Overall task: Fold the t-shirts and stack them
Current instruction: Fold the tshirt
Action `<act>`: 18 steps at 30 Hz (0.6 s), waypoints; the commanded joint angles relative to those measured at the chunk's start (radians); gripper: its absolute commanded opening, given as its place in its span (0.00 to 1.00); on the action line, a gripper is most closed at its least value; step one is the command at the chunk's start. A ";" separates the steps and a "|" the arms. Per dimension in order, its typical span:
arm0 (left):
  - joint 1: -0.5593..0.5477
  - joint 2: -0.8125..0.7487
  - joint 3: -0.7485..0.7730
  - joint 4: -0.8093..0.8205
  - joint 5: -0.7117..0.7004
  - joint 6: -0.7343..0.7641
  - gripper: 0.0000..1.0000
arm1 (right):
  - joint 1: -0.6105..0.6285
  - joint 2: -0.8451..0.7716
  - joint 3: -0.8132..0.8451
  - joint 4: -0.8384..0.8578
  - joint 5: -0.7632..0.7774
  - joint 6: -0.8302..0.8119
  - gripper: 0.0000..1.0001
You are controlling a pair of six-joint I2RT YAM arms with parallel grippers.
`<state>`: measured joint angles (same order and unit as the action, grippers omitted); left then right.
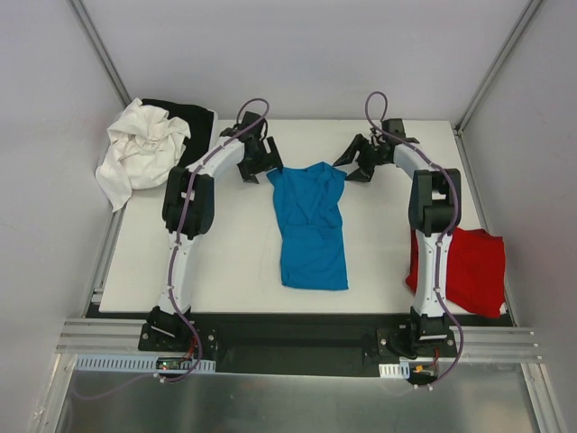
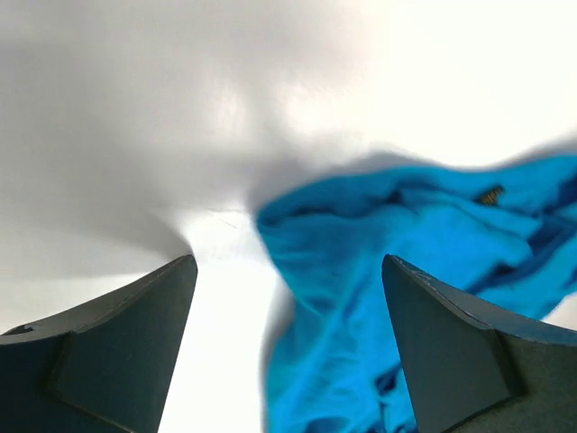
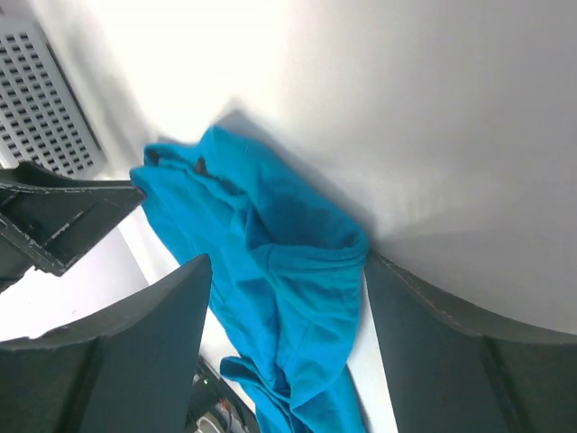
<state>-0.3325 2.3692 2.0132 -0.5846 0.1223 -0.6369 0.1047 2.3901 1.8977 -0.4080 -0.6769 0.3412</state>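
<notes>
Jaws on both my arms stand spread wide and pinch nothing. My left gripper (image 1: 260, 170) hangs just beside the far left shoulder of the blue shirt (image 1: 312, 225), and my right gripper (image 1: 361, 168) hangs just beside the far right shoulder. From each wrist I see rumpled blue cloth lying between my fingers, low on the table (image 1: 225, 257), with no finger closed on it.

That shirt lies in the middle of the table, collar end away from my bases and hem toward them. It looks narrow, as if its sides are turned in, though the top is bunched. I judge that I am placed at the two shoulders so that both corners can be taken at once. Lifted together, the far end would come over evenly toward the hem; one corner alone would drag the cloth askew.

Off to my right lies the red shirt (image 1: 475, 269), near the table's edge and partly hidden behind my right arm. I cannot tell whether it is properly folded. It is well apart from the blue one, so stacking is not yet done.

A white garment (image 1: 137, 155) and a black garment (image 1: 195, 117) sit heaped at the far left corner, out of my way.
</notes>
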 commanded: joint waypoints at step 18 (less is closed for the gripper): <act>-0.014 0.070 0.048 -0.032 0.019 -0.017 0.84 | 0.033 0.116 0.066 0.118 0.010 0.091 0.71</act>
<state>-0.3210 2.3836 2.0403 -0.5869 0.0929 -0.6403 0.1078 2.4550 1.9591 -0.3012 -0.6971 0.4278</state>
